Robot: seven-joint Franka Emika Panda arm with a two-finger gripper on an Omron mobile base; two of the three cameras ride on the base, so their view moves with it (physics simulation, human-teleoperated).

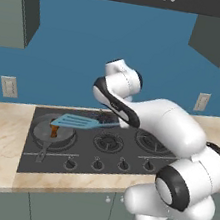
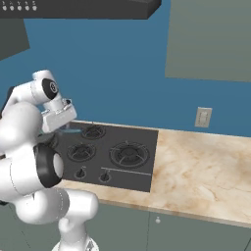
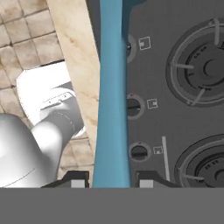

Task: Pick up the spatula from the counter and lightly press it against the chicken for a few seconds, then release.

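blue spatula, handle pinched between the gripper jaws, blade at centre left of frame over the chicken in the pan on the stove, possibly touching it.

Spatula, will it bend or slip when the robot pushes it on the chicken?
Probably stiff: the spatula sticks out straight, without drooping. It may twist a bit, since the gripper holds only its narrow handle. The slotted blade looks light.

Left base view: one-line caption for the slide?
Tool holds the blue spatula over the chicken in the stovetop pan.
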